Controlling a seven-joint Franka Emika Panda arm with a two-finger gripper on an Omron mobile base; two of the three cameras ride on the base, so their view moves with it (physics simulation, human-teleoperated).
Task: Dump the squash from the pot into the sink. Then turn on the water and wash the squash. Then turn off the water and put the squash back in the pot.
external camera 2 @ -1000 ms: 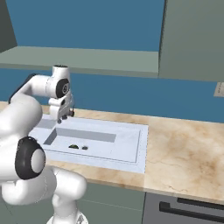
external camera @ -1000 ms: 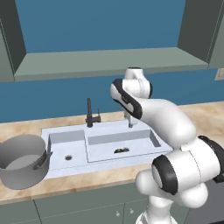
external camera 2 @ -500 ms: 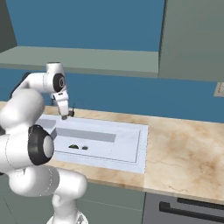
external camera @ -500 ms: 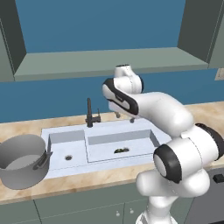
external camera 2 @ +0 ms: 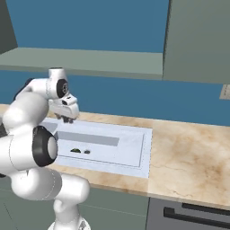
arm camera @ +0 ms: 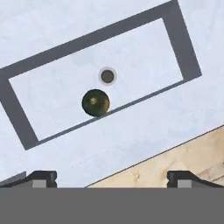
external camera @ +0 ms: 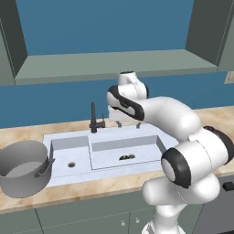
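While the hand (arm camera: 112,177) hangs high over the sink (external camera: 151,137) with its fingers wide apart and empty, the squash (external camera: 126,157) lies in the larger basin.
A beige marbled desk (external camera 2: 188,157) runs below a blue wall and grey-green cabinets, with a dark tap (external camera: 94,119) behind the sink. The squash is small, dark green and roundish from above, near the round drain (arm camera: 107,76). The grey pot (external camera: 23,171) sits on the desk left of the sink.

No lettering, labels, brand marks or numbers can be read anywhere in this rendered kitchen scene.
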